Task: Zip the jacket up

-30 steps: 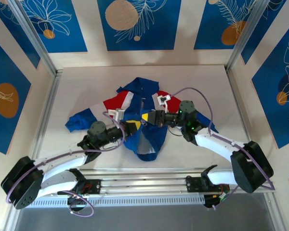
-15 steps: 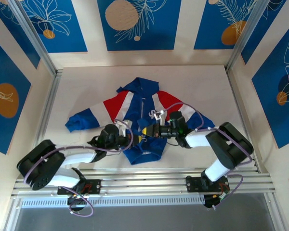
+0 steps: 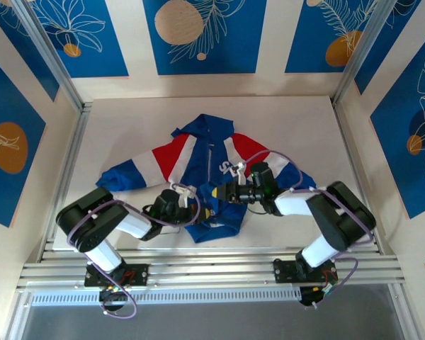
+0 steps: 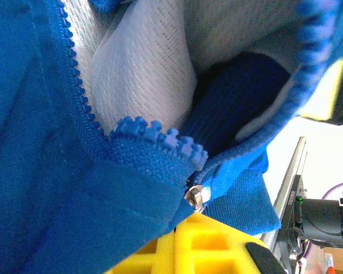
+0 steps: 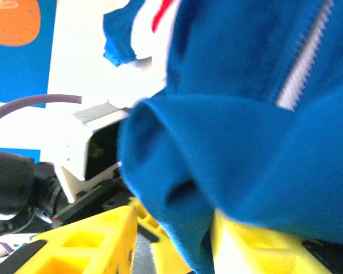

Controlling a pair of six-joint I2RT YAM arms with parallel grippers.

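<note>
Jacket (image 3: pixel 198 152) spread mid-surface (image 3: pixel 127 127); collar at 12 o'clock, hem (image 3: pixel 212 230) at 6.
Left claw (image 3: pixel 207 212) clamped on the hem beside the zipper (image 4: pixel 160 137) bottom; right claw (image 3: pixel 217 191), at its 1 o'clock, fingers apart around blue fabric.

1. Apart from an "S" on the jacket's chest, we find no text, brand, label or number that we can read in any view.
2. We see a white chest mark (image 3: pixel 225 168) on the jacket (image 3: pixel 198 157), too small for us to read beyond the "S".
</note>
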